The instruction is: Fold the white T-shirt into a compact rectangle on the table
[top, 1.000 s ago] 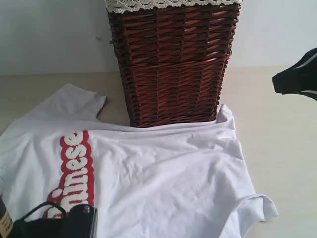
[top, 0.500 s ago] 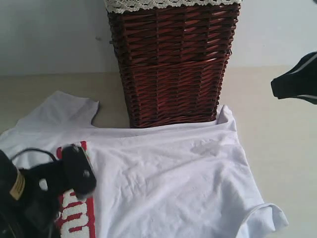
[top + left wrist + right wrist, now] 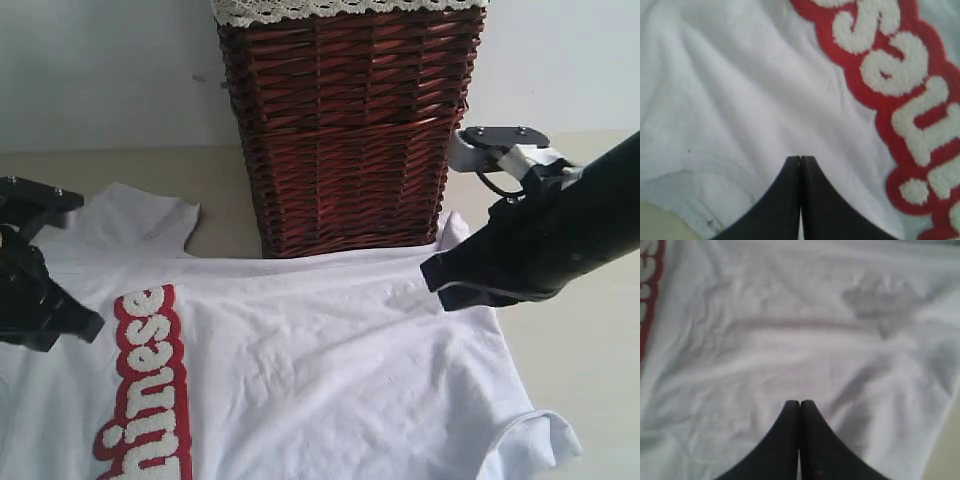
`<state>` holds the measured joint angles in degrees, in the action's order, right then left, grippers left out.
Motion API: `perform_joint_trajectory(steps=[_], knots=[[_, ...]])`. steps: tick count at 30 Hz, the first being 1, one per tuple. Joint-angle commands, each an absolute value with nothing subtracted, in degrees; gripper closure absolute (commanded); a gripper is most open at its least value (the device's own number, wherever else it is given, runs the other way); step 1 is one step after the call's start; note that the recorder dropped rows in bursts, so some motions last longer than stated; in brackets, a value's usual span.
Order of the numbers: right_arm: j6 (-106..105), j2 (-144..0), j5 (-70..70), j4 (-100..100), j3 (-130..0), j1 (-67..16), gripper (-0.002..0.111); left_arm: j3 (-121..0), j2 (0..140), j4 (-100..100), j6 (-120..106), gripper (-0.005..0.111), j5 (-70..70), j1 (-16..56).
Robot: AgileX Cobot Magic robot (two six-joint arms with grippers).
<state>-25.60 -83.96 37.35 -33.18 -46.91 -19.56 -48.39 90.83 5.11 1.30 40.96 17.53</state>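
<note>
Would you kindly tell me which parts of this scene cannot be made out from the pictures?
- white T-shirt: the exterior view's bottom edge cuts it off, so its full outline is unknown.
- wicker basket: the exterior view's top edge cuts off its opening; its contents are unseen.
</note>
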Motion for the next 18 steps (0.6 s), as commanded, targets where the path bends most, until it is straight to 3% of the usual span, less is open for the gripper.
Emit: perform_joint_trajectory(steps=[1, 6, 18], knots=[[-39.34, -82.35, 33.28, -46.76, -45.23, -19.34, 0.108, -56.01, 98.2, -3.0, -5.75, 0.107, 36.4, 13.21], [-45.15, -81.07, 31.3, -50.8, -43.75, -19.34, 0.108, -67.65, 109.58, -2.8, -6.87, 0.107, 32.94, 12.15], [-48.91, -81.07, 25.18, -50.0, -43.09, -19.34, 0.108, -109.15, 139.63, -2.89, -7.82, 0.107, 53.78, 8.01]])
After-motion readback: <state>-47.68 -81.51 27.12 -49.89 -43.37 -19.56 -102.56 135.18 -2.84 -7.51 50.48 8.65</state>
